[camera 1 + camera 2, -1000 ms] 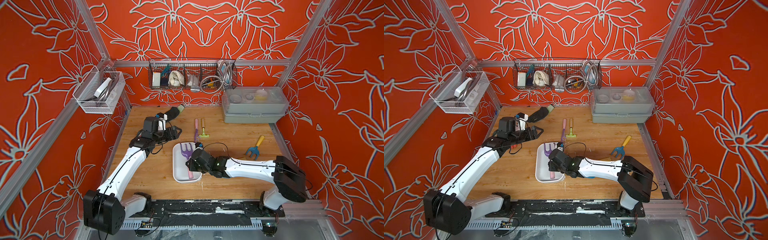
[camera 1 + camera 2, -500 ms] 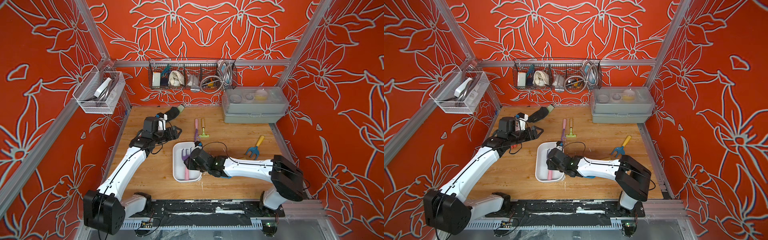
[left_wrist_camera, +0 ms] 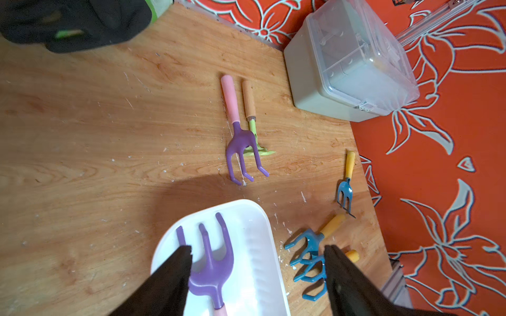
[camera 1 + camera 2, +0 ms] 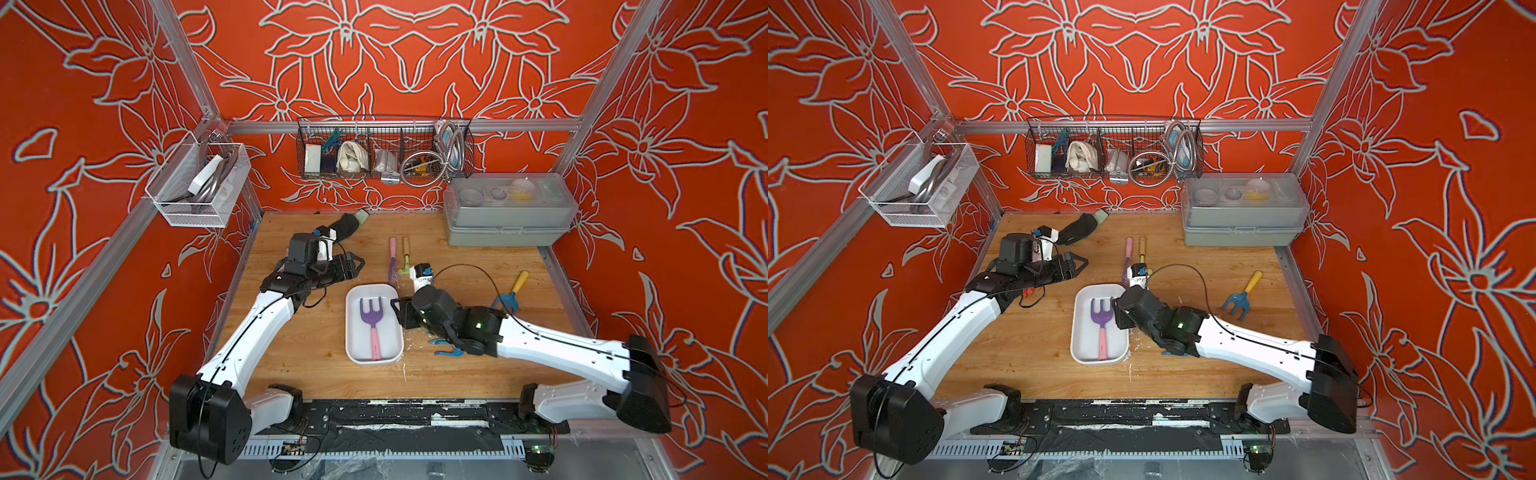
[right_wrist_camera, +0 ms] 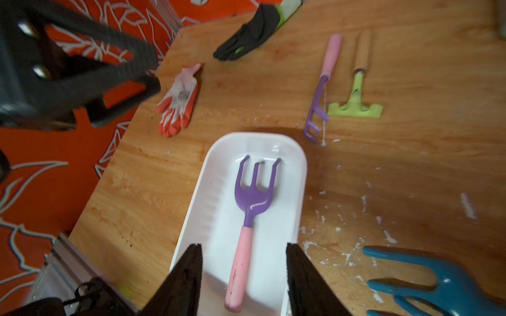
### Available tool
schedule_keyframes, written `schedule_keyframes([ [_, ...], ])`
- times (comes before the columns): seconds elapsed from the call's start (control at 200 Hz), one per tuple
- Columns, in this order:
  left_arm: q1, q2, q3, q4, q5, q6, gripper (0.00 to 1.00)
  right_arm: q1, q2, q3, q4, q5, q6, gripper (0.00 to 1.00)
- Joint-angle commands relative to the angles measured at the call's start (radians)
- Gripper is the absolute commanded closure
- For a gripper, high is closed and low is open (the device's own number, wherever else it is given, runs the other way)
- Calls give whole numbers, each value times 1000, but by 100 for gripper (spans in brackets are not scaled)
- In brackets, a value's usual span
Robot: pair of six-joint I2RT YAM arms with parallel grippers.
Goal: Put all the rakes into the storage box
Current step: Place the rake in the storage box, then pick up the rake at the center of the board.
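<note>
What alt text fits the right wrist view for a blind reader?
A purple rake with a pink handle lies in a shallow white plastic storage box on a wooden table, framed by the open right gripper. Nearby lie another purple rake, a green rake, an orange-white glove and a black glove.

bare tabletop [image 4: 309, 347] left of storage box [image 4: 355, 340], 2 blue rakes [image 3: 308, 242] right

Purple-and-pink rake [image 5: 253, 197], white storage box [image 5: 287, 191], honey-wood table [image 5: 397, 164], orange walls [image 4: 415, 62] with pale floral outlines.
</note>
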Motion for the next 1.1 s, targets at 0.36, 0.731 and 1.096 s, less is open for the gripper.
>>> schedule_keyframes([
  [0.36, -96, 275, 321, -228, -89, 39, 33, -297, -6, 88, -116, -153, -293, 42],
  [0.731, -239, 590, 619, -372, -341, 126, 39, -405, 130, 125, -84, -237, -372, 43],
  [1.096, -377, 856, 862, -478, -576, 207, 42, -432, 12, -1, -46, -277, -383, 41],
])
